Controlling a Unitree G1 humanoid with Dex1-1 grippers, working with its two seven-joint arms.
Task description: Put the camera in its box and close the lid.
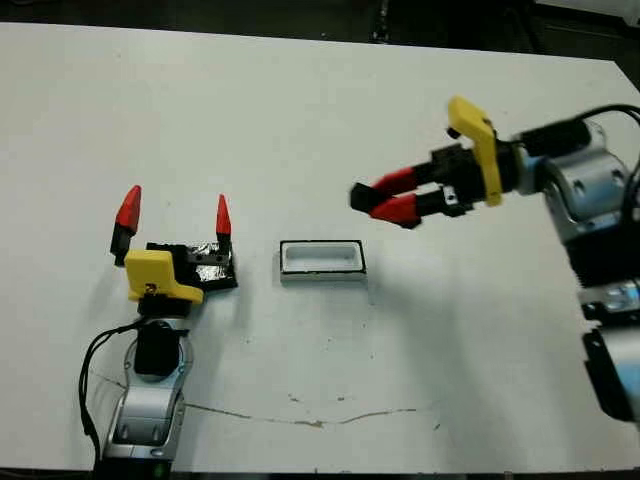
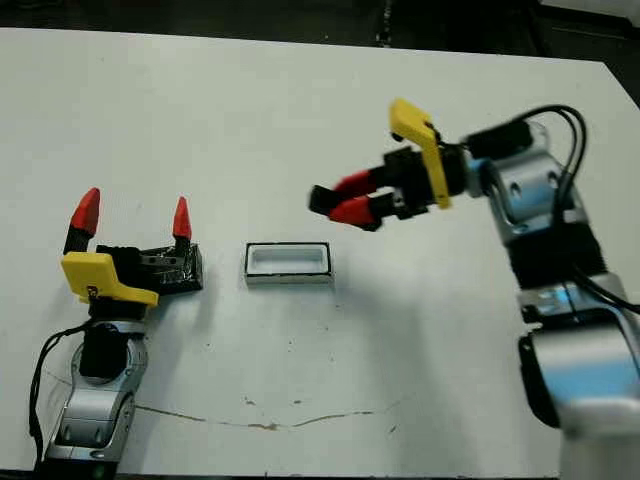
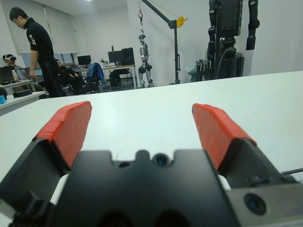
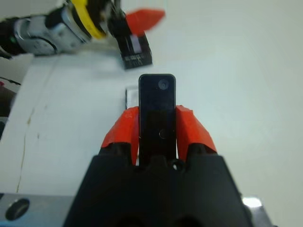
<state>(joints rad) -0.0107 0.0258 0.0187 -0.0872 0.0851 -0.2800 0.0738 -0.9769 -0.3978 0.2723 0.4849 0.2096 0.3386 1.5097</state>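
The camera (image 4: 157,111), a slim black bar, is clamped between the red fingers of my right gripper (image 1: 379,198), which is shut on it. Its dark end (image 1: 359,195) sticks out toward the left, in the air above and to the right of the box. The box (image 1: 322,259), a small white-lined tray with a dark rim, sits open at the table's middle. The black lid (image 1: 211,266) with a silvery patch lies left of the box, partly under my left gripper's body. My left gripper (image 1: 176,214) is open, its fingertips (image 3: 66,127) spread wide with nothing between them.
A thin brownish streak (image 1: 300,416) crosses the white table (image 1: 300,110) near its front edge. A black cable (image 1: 88,370) loops beside my left arm. Beyond the table, a standing person (image 3: 37,52) and office furniture appear in the left wrist view.
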